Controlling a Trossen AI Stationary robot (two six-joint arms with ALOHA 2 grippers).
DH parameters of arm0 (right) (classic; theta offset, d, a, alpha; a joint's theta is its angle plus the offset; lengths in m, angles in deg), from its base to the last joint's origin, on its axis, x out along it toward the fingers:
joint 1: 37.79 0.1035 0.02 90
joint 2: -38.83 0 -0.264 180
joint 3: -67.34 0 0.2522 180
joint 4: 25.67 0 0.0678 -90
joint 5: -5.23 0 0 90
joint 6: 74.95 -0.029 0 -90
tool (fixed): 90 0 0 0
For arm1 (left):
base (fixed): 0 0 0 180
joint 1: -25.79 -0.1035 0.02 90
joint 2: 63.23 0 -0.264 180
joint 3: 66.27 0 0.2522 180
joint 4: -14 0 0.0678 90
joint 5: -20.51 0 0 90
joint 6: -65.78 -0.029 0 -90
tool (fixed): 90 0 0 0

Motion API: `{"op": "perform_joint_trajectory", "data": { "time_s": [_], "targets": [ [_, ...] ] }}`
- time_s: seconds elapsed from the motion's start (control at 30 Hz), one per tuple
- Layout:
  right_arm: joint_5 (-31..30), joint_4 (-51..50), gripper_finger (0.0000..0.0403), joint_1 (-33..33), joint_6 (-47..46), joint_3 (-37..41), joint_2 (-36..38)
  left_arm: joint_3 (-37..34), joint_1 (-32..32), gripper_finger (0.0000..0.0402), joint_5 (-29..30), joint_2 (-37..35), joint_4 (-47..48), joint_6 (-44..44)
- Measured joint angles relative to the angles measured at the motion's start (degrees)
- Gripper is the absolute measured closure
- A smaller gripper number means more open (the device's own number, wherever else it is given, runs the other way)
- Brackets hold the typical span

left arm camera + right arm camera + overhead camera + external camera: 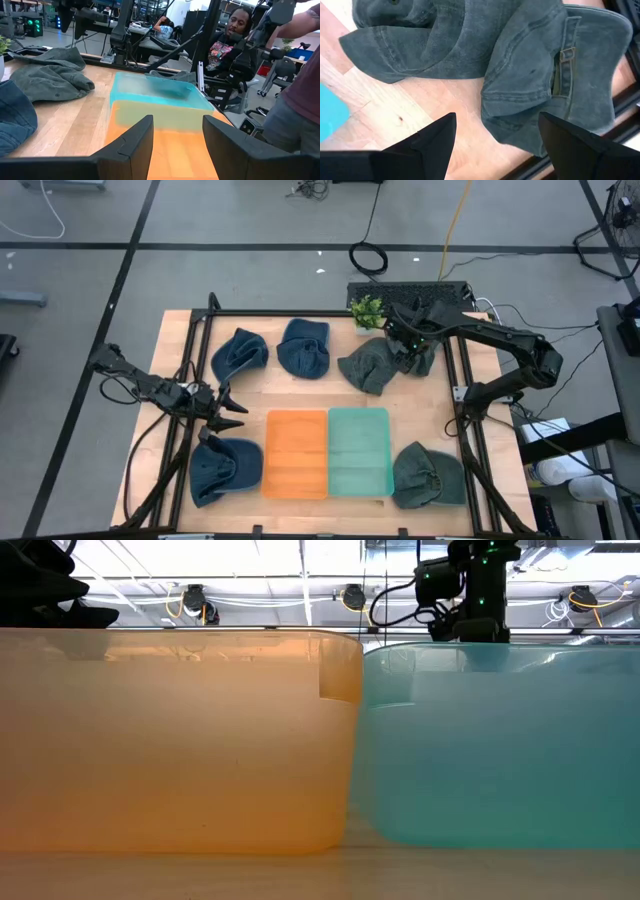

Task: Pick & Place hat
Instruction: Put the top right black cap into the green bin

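My right hand (492, 142) hangs spread open just above the grey-green hat (540, 75), which lies crumpled on the wooden surface (385, 117) directly ahead of my fingers. In the view from above, this hat (375, 363) sits at the far right of the row, close to the black frame rail (450, 370) on my outer side and near the small plant (367, 310).

I judge it light and floppy: washed cotton, all folds, nothing stiff except perhaps the brim. It should not slip, but a shallow pinch would only lift a loose flap and let the rest trail. The thick folded edge beside the strap and buckle (565, 54) lies between my fingers and looks like the best place to bite, deep enough to gather several layers. The rail close by leaves little room on that side.

The teal bin (358, 452) and the orange bin (296, 452) are well back toward me.

My left hand (232, 410) waits open over its own side, just above a blue hat (224, 468)
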Motion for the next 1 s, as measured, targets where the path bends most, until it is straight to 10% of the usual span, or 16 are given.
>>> {"op": "perform_joint_trajectory", "data": {
  "time_s": [1.0],
  "targets": [
    [-2.94,12.94,0.0133,0.52,2.77,15.61,0.0,0.0,-0.02,0.0222,0.0,0.0,0.02,0.0]
  ]
}}
